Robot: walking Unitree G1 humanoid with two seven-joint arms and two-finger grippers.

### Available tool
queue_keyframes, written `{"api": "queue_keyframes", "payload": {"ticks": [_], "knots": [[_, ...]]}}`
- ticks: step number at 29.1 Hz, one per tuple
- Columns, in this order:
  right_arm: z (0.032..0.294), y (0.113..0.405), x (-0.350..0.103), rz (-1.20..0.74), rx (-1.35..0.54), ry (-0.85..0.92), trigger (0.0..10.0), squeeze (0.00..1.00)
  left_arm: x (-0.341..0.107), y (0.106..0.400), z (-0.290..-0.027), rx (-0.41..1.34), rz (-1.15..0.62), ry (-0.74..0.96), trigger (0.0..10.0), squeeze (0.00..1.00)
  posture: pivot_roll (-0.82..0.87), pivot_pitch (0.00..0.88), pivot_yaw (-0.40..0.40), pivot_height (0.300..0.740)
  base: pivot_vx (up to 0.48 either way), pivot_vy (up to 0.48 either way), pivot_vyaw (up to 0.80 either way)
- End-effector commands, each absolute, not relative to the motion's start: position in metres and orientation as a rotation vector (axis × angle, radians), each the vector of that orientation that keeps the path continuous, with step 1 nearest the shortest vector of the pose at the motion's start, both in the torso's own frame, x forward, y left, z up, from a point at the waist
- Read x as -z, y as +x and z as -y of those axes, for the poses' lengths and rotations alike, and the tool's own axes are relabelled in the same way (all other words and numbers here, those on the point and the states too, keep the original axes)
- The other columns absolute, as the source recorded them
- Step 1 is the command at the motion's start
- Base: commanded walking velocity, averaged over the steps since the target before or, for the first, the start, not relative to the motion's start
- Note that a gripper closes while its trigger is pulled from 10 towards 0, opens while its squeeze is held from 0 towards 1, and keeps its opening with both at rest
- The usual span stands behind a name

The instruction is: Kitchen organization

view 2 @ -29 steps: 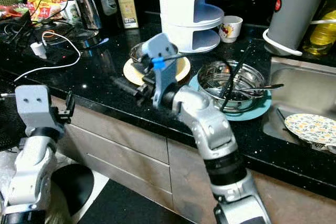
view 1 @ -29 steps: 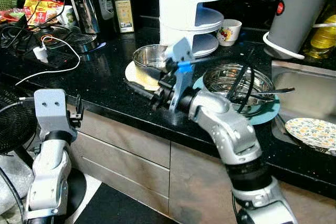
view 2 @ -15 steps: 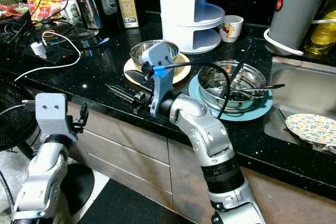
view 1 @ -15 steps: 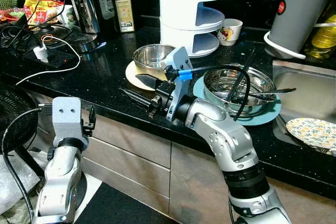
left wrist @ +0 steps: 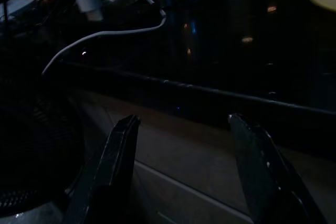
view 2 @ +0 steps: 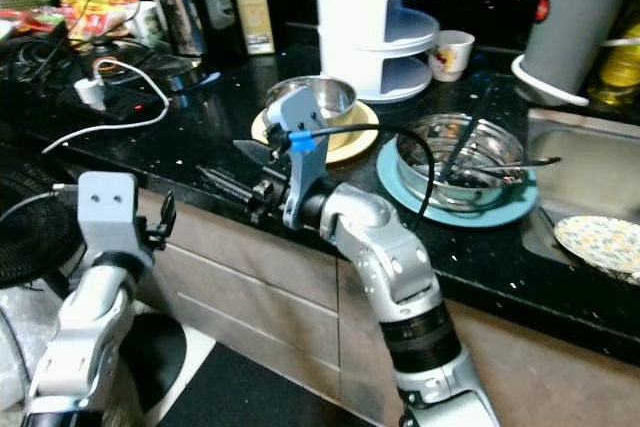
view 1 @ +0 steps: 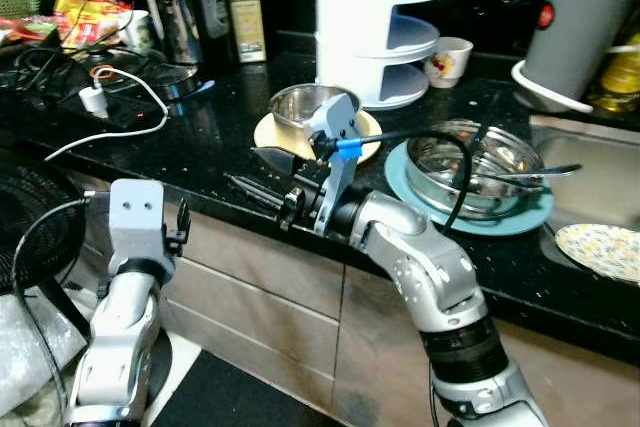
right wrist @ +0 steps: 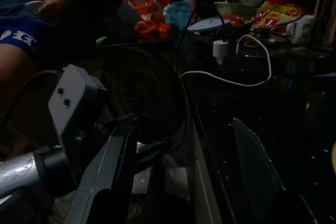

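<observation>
Black worktop [view 1: 200,137], front edge: right gripper [view 1: 262,183] drawn back from the steel bowl [view 1: 304,105] on its yellow plate [view 1: 275,135], fingers spread, empty. Left gripper [left wrist: 181,166] likewise parted, below the edge. Nothing grasped yet; bowl awaiting sorting.

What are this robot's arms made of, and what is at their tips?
Both arms are jointed silver metal with black rings. The right end effector has two long black fingers, a grey wrist block, blue clip and black cable. The left end effector has a grey two-holed block.
</observation>
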State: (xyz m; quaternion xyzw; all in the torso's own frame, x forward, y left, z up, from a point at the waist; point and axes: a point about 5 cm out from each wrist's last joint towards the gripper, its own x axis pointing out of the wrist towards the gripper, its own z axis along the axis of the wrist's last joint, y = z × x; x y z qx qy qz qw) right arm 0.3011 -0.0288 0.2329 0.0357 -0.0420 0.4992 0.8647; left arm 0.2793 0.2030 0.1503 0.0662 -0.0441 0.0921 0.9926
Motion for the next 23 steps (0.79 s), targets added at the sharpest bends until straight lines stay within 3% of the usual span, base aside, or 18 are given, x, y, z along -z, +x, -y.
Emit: {"api": "queue_keyframes", "payload": {"ticks": [1,10,23], "knots": [[0.0249,0.3004,-0.2330,0.089,-1.057,0.066,10.0,0.00,-0.1492,0.2798,-0.2039,-0.191,0.075,0.150,10.0,0.00,0.05,0.000,0.030,0.740,0.000,0.345,0.00],[0.0249,0.3015,-0.2303,0.081,-1.043,0.043,10.0,0.00,-0.1487,0.2804,-0.2017,-0.187,0.074,0.137,10.0,0.00,0.05,0.000,0.024,0.740,0.000,0.318,0.00],[0.0243,0.3032,-0.2274,0.076,-1.029,0.014,10.0,0.00,-0.1474,0.2838,-0.1953,-0.132,0.069,0.126,10.0,0.00,0.04,0.000,0.027,0.740,0.000,0.000,0.00]]}}
